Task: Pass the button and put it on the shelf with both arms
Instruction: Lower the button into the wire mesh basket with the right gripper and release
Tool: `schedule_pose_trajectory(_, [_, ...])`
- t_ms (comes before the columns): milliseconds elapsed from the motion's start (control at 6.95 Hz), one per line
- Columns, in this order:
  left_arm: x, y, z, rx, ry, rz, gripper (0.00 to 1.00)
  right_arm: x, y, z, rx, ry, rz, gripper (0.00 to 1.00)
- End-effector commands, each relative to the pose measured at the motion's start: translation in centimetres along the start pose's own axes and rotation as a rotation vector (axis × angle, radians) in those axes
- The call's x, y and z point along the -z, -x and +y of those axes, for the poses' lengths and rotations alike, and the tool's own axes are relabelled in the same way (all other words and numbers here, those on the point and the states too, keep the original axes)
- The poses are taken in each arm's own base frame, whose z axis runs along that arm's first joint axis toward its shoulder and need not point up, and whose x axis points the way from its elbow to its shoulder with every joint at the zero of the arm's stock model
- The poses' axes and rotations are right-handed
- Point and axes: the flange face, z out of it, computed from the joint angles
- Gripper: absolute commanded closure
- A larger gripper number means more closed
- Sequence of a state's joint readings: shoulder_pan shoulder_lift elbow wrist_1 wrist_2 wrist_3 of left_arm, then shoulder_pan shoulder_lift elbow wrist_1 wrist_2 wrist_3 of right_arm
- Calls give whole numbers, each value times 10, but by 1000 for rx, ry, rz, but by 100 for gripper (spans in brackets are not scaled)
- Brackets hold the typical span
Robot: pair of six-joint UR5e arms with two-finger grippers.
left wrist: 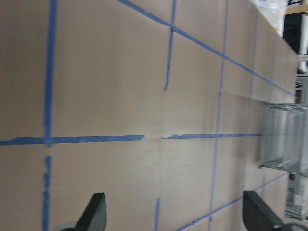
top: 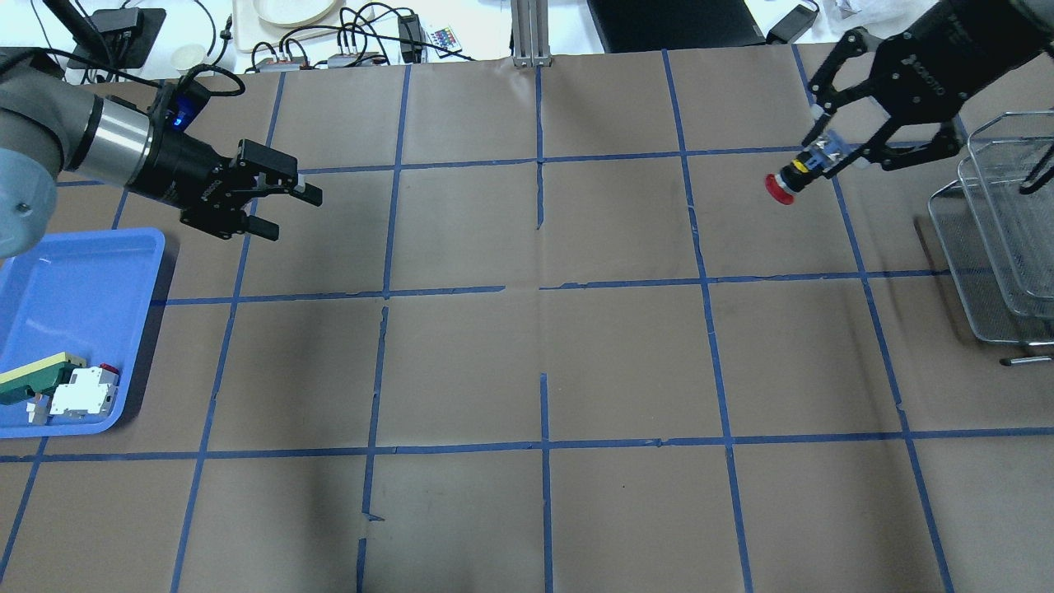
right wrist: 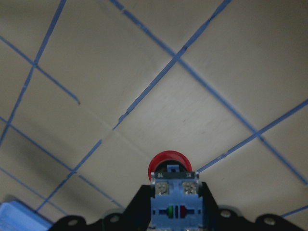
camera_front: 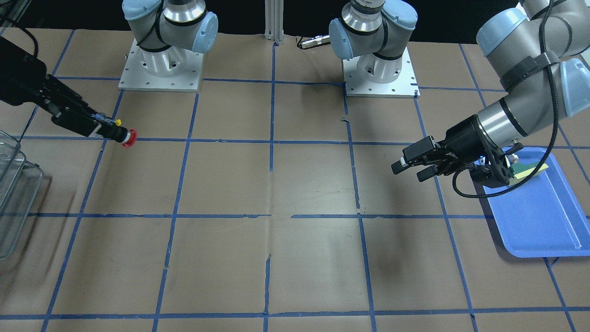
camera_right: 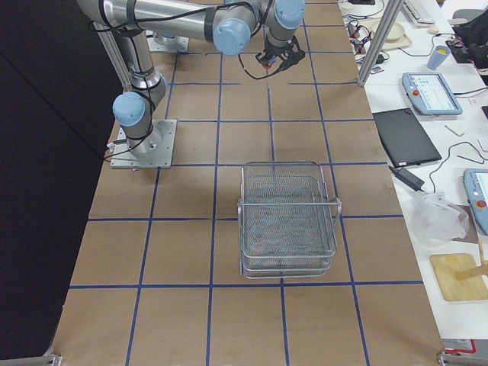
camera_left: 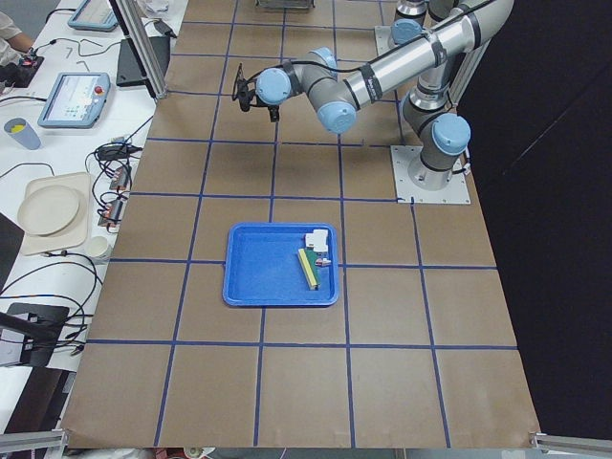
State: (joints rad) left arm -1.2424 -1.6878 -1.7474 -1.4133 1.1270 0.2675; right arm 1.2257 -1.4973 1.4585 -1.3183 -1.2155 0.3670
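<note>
Gripping the button (top: 792,175) by its clear bluish block, the right jaws are closed on it and hold it off the surface (top: 543,354). The red cap points away from the shelf (top: 1000,247). The button hangs apart from the shelf, on the side facing the middle of the surface, not over any basket. In the right wrist view the red cap (right wrist: 169,166) juts forward past the block.

The right arm (top: 955,41) reaches in beside the shelf. The shelf, a silvery wire-mesh rack of tiered baskets (camera_right: 288,221), stands upright on the surface.

The left jaws are open, fingers parted with nothing between them; the left wrist view shows both fingertips (left wrist: 95,211) spread wide and the shelf small in the distance. The left arm (top: 49,132) hovers at the end of the surface opposite the shelf, just beside a blue tray (top: 74,272). That tray, well apart from the shelf, holds a white-and-red block (top: 82,391) and a green-and-yellow wedge (top: 37,375), lying side by side in one corner.
</note>
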Motion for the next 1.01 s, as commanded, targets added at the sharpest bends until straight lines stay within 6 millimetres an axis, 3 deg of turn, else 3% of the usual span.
schedule_pose_trajectory(0, [39, -78, 19, -150, 1, -432, 0, 33, -49, -32, 348, -103, 256, 100])
schedule_pose_trajectory(288, [50, -142, 55, -109, -41, -477, 0, 61, -83, -62, 556, -201, 412, 100])
schedule_pose_trajectory(432, [60, -151, 72, -114, -13, -480, 0, 71, -87, -75, 721, -271, 482, 100])
schedule_pose_trajectory(575, [73, -153, 79, -105, -9, -480, 0, 71, -92, -90, 754, -289, 493, 100])
schedule_pose_trajectory(863, [94, -133, 73, -63, -34, -478, 0, 52, -111, -149, 723, -316, 484, 100])
